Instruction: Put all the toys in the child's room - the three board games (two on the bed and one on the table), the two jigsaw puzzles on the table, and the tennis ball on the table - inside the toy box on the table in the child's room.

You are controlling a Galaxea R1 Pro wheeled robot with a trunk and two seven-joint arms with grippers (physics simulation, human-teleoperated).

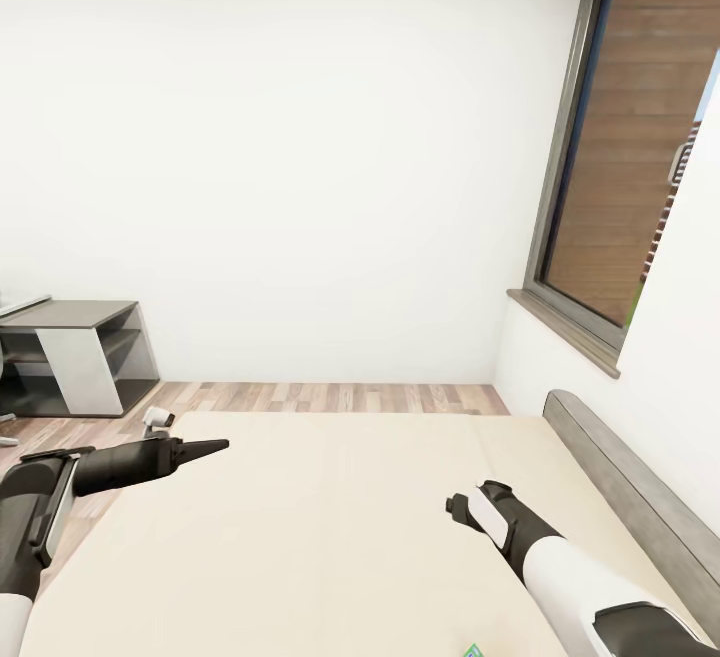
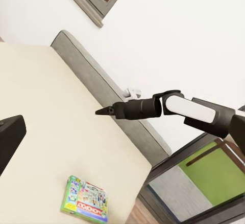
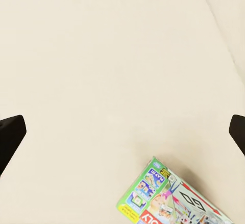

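One board game (image 3: 173, 201), green-edged with a red banner, lies flat on the bed's beige mattress (image 1: 330, 527). It also appears in the left wrist view (image 2: 87, 199), and its corner peeks in at the head view's bottom edge (image 1: 472, 650). My right gripper (image 1: 458, 507) hovers open above the mattress, a little away from the box; its fingers (image 3: 10, 137) stand wide apart with nothing between them. My left gripper (image 1: 215, 447) is held over the bed's left part, open and empty. The toy box, table, jigsaw puzzles and tennis ball are out of view.
A grey headboard (image 1: 620, 477) runs along the bed's right side under a tall grey-framed window (image 1: 640, 137). A low dark-grey-topped cabinet (image 1: 80, 352) stands at the left against the white wall. Wood-plank floor (image 1: 330, 397) lies beyond the bed.
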